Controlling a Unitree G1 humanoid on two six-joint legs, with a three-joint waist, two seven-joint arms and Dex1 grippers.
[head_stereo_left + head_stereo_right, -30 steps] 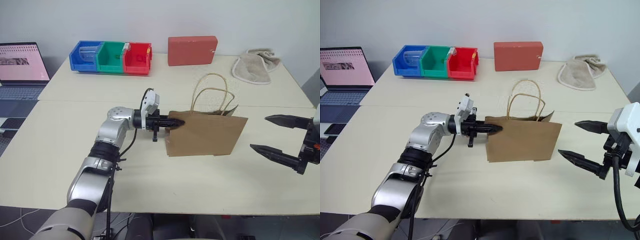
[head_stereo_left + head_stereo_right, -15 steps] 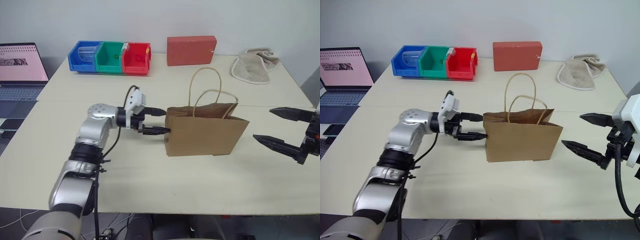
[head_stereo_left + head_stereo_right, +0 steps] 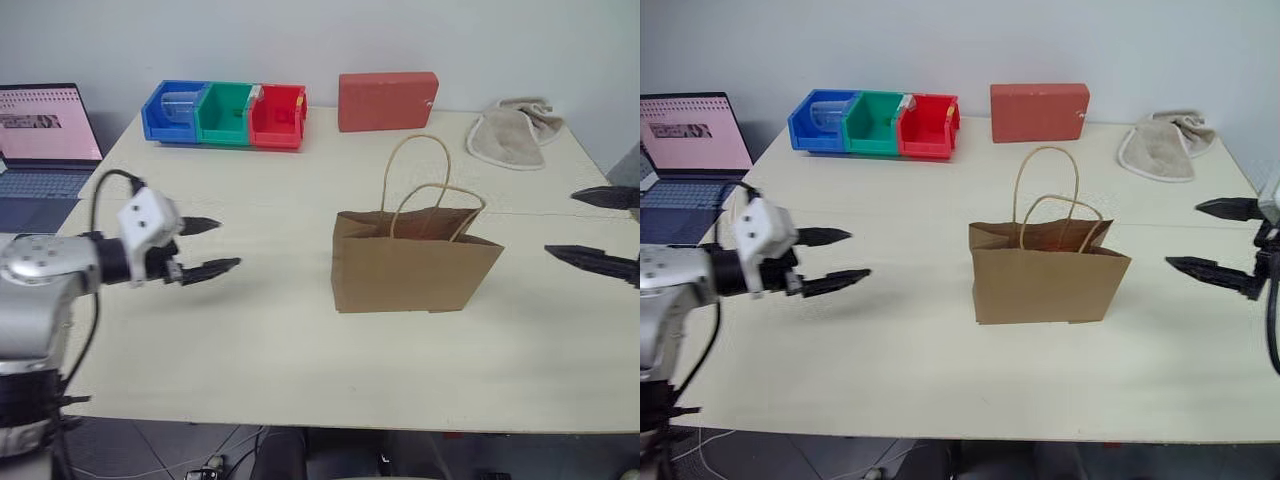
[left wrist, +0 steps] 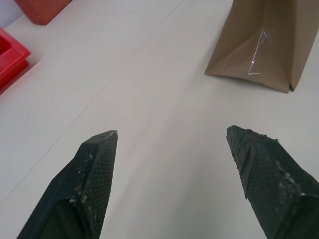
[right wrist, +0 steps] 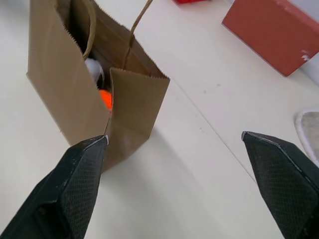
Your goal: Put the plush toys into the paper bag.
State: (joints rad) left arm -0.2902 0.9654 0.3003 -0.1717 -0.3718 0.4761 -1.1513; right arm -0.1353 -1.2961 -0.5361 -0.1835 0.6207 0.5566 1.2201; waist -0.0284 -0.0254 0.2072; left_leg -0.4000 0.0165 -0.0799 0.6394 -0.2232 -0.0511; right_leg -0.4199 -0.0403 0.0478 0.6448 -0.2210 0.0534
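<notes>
Two plush toys (image 5: pixel 102 84) tucked inside the paper bag (image 3: pixel 410 262), upright mid-counter (image 3: pixel 300 350), mouth open, so likely task done. Left hand (image 3: pixel 205 247) spread wide and empty near the left edge; right hand (image 3: pixel 1215 238) wide and empty near the right edge, both clear of the bag.

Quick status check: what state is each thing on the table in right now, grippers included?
Paper bag: upright, mouth open, nothing gripping it.
Plush toys: inside the bag, white and orange showing.
Left gripper: open, empty.
Right gripper: open, empty.
Laptop: lid up, screen lit.
Cloth: crumpled.
</notes>
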